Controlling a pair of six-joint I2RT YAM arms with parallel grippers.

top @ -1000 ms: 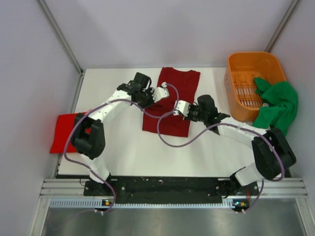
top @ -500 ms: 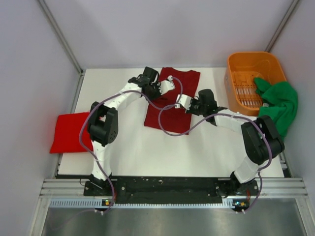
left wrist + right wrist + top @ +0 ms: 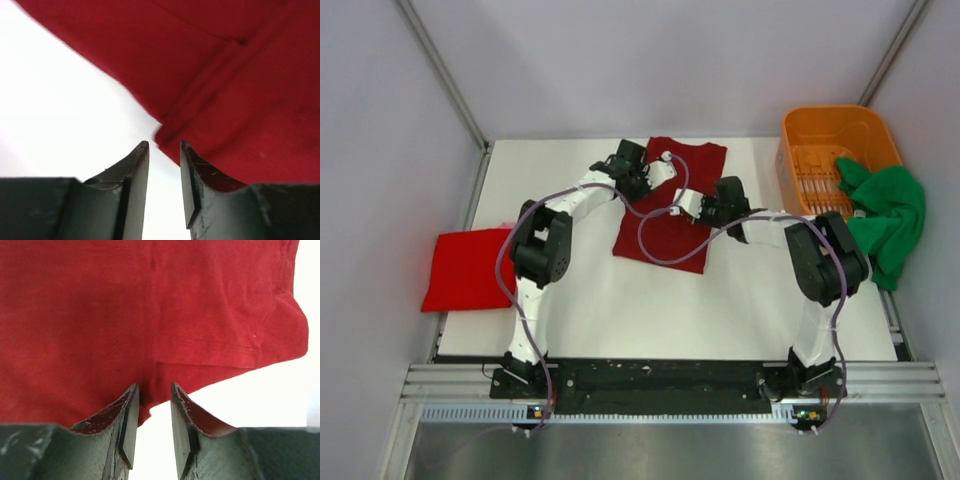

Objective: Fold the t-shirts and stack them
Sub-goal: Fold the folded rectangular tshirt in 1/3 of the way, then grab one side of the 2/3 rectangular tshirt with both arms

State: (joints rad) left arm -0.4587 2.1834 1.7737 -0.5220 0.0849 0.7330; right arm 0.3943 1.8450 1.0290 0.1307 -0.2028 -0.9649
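The maroon shirt (image 3: 695, 165) lies flat in a long, narrow strip on the far middle of the table (image 3: 580, 300), running from the far edge toward the near side. Both arms reach in over it. The left gripper (image 3: 165, 145) sits at the strip's left edge in its far half, its fingers (image 3: 140, 165) only narrowly parted, with nothing between them; a hemmed corner of the cloth lies just beyond the tips, over bare table. The right gripper (image 3: 154, 386) is over the strip about midway along it and points left, with its jaws also a slim gap apart and gripping nothing; from its wrist camera the tips meet a folded edge of the cloth, with white table to the right. The red shirt (image 3: 465, 268) lies folded at the table's left edge, overhanging it. The green shirt (image 3: 890, 210) is bunched up and draped over the near right rim of the orange basket (image 3: 835, 112) in the far right corner
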